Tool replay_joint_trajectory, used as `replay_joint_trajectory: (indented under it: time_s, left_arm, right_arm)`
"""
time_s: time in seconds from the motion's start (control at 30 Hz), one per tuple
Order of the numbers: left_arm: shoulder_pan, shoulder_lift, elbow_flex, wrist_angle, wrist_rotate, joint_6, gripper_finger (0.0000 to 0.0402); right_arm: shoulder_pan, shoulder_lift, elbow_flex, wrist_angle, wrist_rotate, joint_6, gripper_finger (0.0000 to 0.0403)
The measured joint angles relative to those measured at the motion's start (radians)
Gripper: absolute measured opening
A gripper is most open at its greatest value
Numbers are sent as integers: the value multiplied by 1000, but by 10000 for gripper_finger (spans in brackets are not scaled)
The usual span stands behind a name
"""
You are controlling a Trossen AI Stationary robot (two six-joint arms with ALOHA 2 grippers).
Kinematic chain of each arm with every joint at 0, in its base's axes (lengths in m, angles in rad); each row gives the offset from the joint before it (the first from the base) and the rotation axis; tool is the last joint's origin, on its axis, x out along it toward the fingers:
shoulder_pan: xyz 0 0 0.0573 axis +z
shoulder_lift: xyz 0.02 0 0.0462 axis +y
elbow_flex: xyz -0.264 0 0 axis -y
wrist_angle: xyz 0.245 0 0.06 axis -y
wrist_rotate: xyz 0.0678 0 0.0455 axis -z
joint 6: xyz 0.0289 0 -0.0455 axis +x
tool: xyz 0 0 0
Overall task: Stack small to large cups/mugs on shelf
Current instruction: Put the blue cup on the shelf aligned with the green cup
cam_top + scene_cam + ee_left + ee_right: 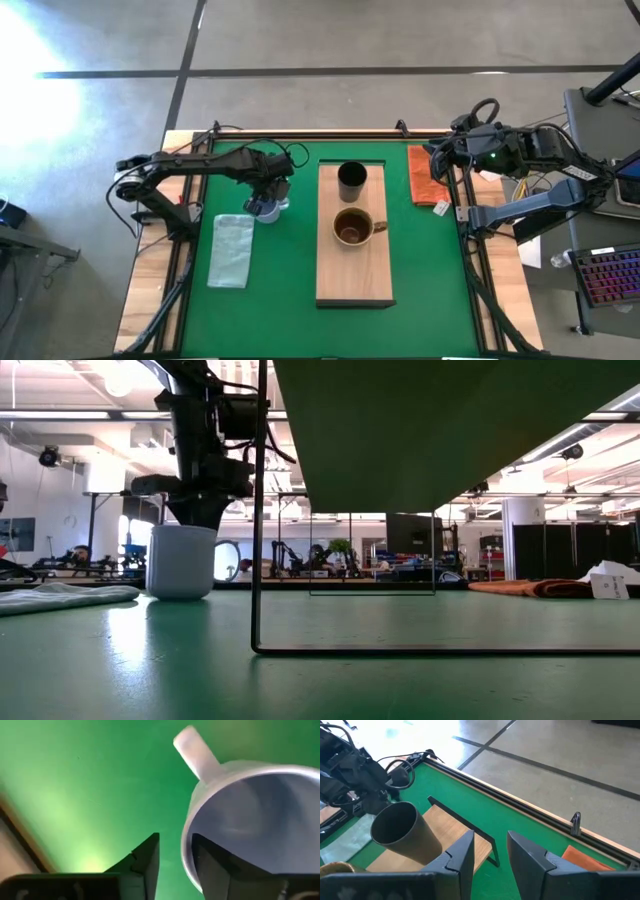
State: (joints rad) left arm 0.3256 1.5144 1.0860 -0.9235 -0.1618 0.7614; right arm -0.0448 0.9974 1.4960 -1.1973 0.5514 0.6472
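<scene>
The surface is covered in plain bright green. At the centre of the high view the shelf is light wood with a faint grain. On it, the tumbler is black, and the mug below it is brown-olive with a darker inside. Left of the shelf, the third mug is pale blue-white. A pale green cloth lies lower left; an orange-red cloth lies upper right. Both arms' fingers are dark.
</scene>
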Motion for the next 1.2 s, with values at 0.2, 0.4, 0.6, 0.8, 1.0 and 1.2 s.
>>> replay_joint_trajectory:
  time_s: [0.2, 0.4, 0.6, 0.8, 1.0, 1.2]
  left_arm:
    - [0, -36, 47, -15, -194, -194, 137]
    - [0, -113, 84, -55, -81, -611, 151]
    - [9, -153, 63, -160, -29, -1330, 151]
    - [16, -142, 15, -164, -32, -1530, 151]
    - [16, -143, -24, -173, -35, -1643, 151]
    - [16, -144, -79, -153, -26, -1674, 151]
  right_arm:
    - [0, 0, 0, 0, 0, 0, 109]
    - [0, 0, 0, 0, 0, 0, 109]
    - [0, 0, 0, 0, 1, 0, 109]
    - [0, 0, 0, 0, 11, -2, 109]
    - [0, 0, 0, 0, 10, -1, 109]
    - [0, 1, 0, -1, 8, -3, 109]
